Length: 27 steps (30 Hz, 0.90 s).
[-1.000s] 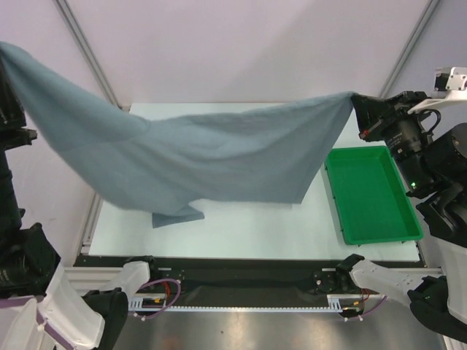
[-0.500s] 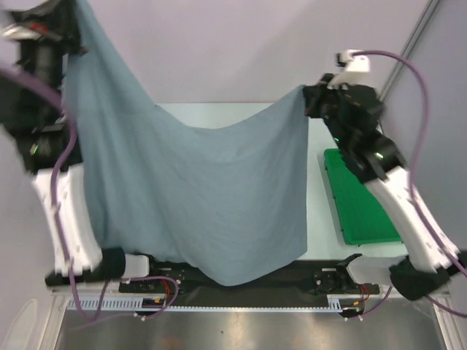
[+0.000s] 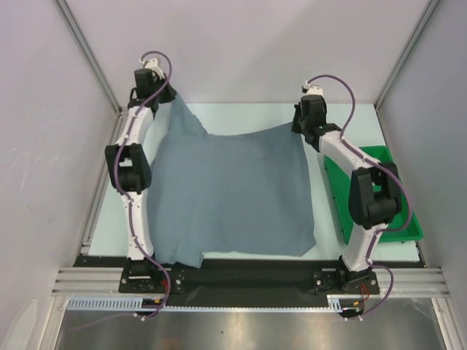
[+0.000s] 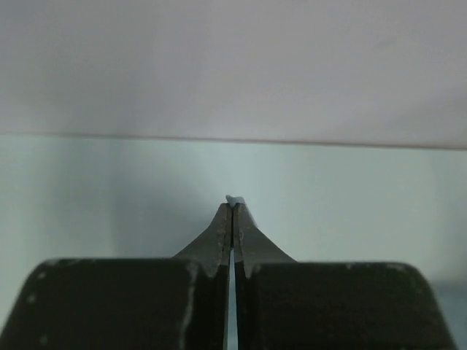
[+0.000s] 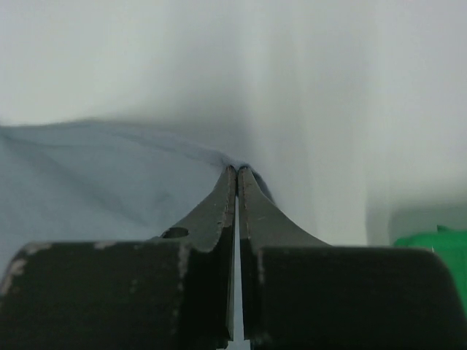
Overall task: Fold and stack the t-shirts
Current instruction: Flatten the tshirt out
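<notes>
slate blue-grey cloth t-shirt [image 3: 226, 189] pinched at upper corners by left gripper [image 4: 233, 204] and right gripper [image 5: 237, 173]; left's bite barely visible.

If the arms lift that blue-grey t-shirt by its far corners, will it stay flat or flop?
Probably floppy: the t-shirt sags along its far edge between the left gripper and right gripper. Likely light: small pinches hold its corners. Pushed, it would probably bunch; its near left corner looks rumpled.
</notes>
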Each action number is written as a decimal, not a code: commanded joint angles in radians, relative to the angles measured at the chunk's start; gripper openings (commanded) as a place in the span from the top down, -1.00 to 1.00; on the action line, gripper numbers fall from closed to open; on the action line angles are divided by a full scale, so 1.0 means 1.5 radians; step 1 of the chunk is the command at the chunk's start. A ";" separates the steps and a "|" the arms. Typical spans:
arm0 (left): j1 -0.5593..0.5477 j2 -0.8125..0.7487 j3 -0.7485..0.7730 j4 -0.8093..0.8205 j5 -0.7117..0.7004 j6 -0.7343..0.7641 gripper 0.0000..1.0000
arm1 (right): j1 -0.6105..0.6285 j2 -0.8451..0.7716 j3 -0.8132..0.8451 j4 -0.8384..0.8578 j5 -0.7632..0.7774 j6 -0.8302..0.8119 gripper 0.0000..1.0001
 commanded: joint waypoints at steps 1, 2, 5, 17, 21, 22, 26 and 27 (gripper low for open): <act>0.005 0.034 0.075 0.059 0.019 -0.007 0.99 | -0.031 0.087 0.073 0.076 -0.036 -0.011 1.00; 0.015 0.050 0.087 0.065 0.025 -0.037 0.99 | -0.035 0.109 0.091 0.076 -0.038 -0.013 1.00; 0.019 0.094 0.102 0.088 0.040 -0.064 0.99 | -0.051 0.176 0.161 0.054 -0.055 -0.009 1.00; 0.033 0.085 0.120 0.182 0.059 -0.126 0.99 | -0.080 0.275 0.292 0.006 -0.063 -0.001 1.00; 0.037 0.064 0.117 0.193 0.050 -0.127 0.99 | -0.089 0.272 0.314 -0.017 -0.068 0.000 1.00; 0.038 0.064 0.118 0.185 0.050 -0.123 0.99 | -0.089 0.272 0.313 -0.017 -0.072 0.001 1.00; 0.044 0.060 0.109 0.155 0.073 -0.115 0.99 | -0.095 0.273 0.315 -0.025 -0.075 0.010 1.00; 0.045 0.047 0.101 0.147 0.077 -0.109 0.99 | -0.100 0.272 0.313 -0.026 -0.076 0.013 1.00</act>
